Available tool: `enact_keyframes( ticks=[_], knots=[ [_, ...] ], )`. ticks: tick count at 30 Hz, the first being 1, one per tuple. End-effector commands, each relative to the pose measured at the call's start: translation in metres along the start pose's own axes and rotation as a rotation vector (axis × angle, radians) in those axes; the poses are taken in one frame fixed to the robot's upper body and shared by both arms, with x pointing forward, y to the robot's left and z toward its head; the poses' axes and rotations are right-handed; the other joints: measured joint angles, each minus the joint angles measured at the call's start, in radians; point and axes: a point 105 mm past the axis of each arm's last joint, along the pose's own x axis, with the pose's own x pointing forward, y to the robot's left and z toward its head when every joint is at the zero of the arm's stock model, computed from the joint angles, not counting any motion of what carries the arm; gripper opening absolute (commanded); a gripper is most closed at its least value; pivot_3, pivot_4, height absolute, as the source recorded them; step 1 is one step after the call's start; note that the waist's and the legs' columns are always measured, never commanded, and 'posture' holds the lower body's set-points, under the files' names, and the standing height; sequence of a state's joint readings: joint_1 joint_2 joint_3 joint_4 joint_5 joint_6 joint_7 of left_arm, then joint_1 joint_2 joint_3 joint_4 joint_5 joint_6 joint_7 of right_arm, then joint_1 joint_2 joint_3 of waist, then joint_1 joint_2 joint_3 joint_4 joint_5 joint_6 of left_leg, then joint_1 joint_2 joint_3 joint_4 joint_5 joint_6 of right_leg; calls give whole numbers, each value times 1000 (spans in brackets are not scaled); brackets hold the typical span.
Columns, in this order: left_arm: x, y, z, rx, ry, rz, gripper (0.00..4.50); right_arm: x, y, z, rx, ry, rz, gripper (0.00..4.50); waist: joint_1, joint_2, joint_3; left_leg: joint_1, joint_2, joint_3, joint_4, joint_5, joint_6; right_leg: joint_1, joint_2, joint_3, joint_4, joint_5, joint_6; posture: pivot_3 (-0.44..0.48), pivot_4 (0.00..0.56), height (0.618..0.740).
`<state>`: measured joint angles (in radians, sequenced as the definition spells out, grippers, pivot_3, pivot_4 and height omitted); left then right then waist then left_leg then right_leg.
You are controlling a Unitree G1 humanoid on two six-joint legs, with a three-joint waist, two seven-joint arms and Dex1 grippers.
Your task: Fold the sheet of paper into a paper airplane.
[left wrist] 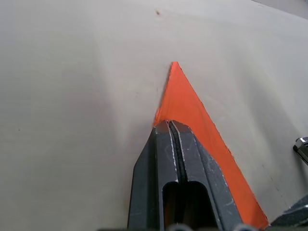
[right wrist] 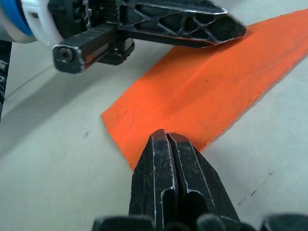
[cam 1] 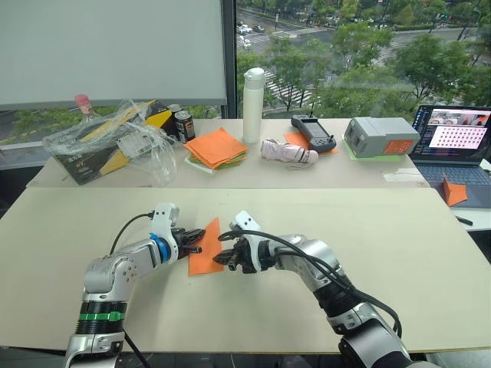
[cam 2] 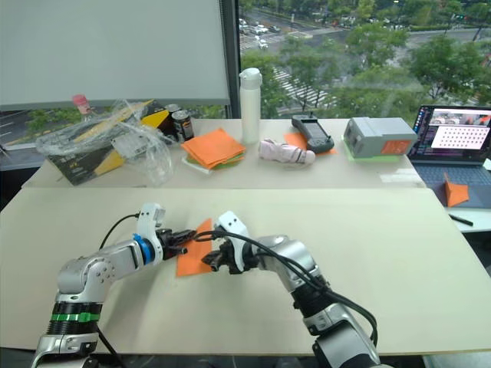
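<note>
The paper airplane [cam 1: 205, 249] — an orange pointed wedge — lies flat on the pale surface [cam 1: 399, 253], between the two hands. The left hand [cam 1: 198, 237] presses on its one side with fingers pressed together; the right hand [cam 1: 220, 257] — fingers likewise together — presses on the opposite edge.

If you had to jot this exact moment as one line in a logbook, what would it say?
stage: mid-fold | paper airplane: flat pointed wedge on table | left gripper: shut, on wedge | right gripper: shut, at wedge's edge
</note>
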<state>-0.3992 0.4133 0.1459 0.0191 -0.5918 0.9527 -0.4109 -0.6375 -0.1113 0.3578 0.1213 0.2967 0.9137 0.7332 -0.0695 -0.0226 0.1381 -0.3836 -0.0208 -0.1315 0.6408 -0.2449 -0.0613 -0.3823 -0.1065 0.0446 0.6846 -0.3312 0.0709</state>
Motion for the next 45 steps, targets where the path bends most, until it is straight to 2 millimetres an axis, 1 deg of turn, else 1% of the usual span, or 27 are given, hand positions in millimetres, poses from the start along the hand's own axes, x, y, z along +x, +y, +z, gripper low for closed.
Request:
enact_keyframes(
  ticks=[1,9,20,30,39,45],
  knots=[
    [4,12,-16,-11,62,66,0,3,8,-4,21,1,34,33,0,0,0,0,0,0,0,0,0,0,0,0,0,0,0,0,150,740],
    [15,4,-14,-10,59,47,0,3,8,-4,19,1,36,33,0,0,0,0,0,0,0,0,0,1,0,0,0,0,0,0,150,740],
    [32,-1,-4,3,44,34,0,3,9,-3,22,1,37,33,1,0,0,0,0,0,1,0,0,2,0,-1,0,0,0,0,150,740],
    [42,-3,2,5,32,36,0,2,10,-3,25,0,36,33,2,-1,0,0,0,-1,1,0,0,2,0,-1,0,0,0,0,150,740],
    [42,-2,1,-1,31,40,0,3,11,-4,24,1,41,33,1,-1,0,0,0,-1,1,0,0,2,0,-1,-1,0,0,0,150,740],
    [32,-5,-3,7,33,21,0,4,12,-4,24,4,47,33,-2,0,0,0,0,-1,1,0,0,2,0,-1,-1,0,0,0,150,740]
  ],
)
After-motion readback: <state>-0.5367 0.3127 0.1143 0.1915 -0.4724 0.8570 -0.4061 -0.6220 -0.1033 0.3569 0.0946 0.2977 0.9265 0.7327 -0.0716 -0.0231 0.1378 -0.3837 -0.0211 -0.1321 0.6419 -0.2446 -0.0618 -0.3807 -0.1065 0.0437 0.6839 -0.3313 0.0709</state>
